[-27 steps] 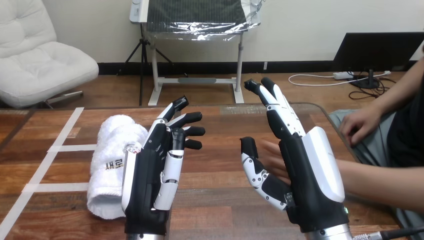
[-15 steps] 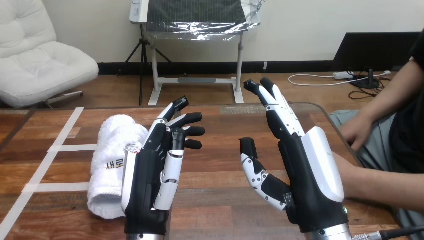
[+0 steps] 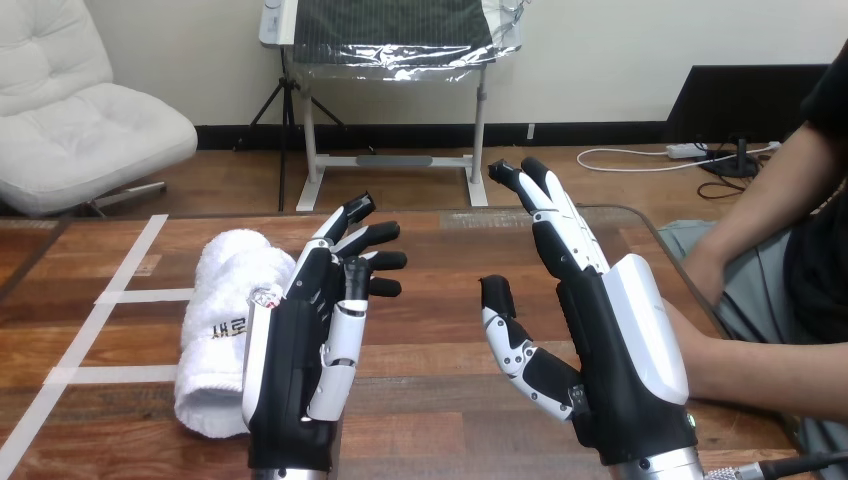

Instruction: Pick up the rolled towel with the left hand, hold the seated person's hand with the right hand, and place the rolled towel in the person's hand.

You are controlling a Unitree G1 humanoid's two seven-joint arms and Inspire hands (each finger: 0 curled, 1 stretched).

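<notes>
- Since the earlier views, the person's fingers, once showing past my right hand's point(image 3: 610, 370) palm, have gone behind it; my own hands have held their places.
- Table point(image 3: 450, 400): wooden, under both hands.
- Person's forearm point(image 3: 760, 365): enters from my right hand's outer side and ends behind it; whether the two touch cannot be told.
- Right hand: fingers straight, thumb spread, nothing grasped.
- Left hand point(image 3: 300, 370): fingers loosely extended, empty.
- Rolled towel point(image 3: 225, 310): lies on the table just beside my left hand's outer edge. I judge it soft, light, compressible and unlikely to slip. It is best grasped around its middle, fingers over and thumb under, firmly enough that the roll stays wound.
</notes>
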